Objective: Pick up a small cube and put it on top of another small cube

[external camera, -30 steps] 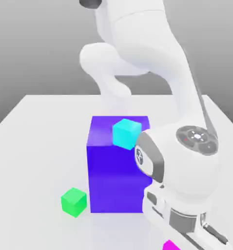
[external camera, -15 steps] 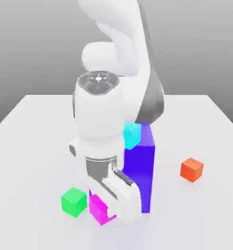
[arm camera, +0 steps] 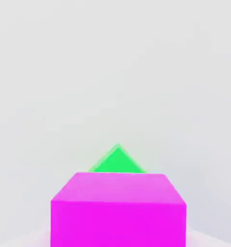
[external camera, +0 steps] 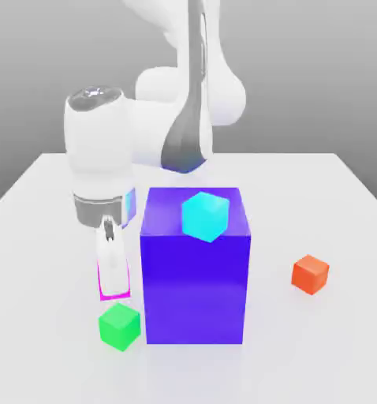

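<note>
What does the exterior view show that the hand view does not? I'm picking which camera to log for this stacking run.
Exterior view alone: the arm, the gripper shut on the magenta cube, the big blue-purple block with the cyan cube on it, and the orange-red cube on the table. Hand view alone: the magenta cube's whole face, with a green corner peeking past its edge. Both share the magenta cube, the green cube and the table.

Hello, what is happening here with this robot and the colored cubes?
The gripper is shut on the magenta cube and holds it in the air, just above the green cube, which sits on the table beside the big blue block. The stacking is not yet done.
</note>
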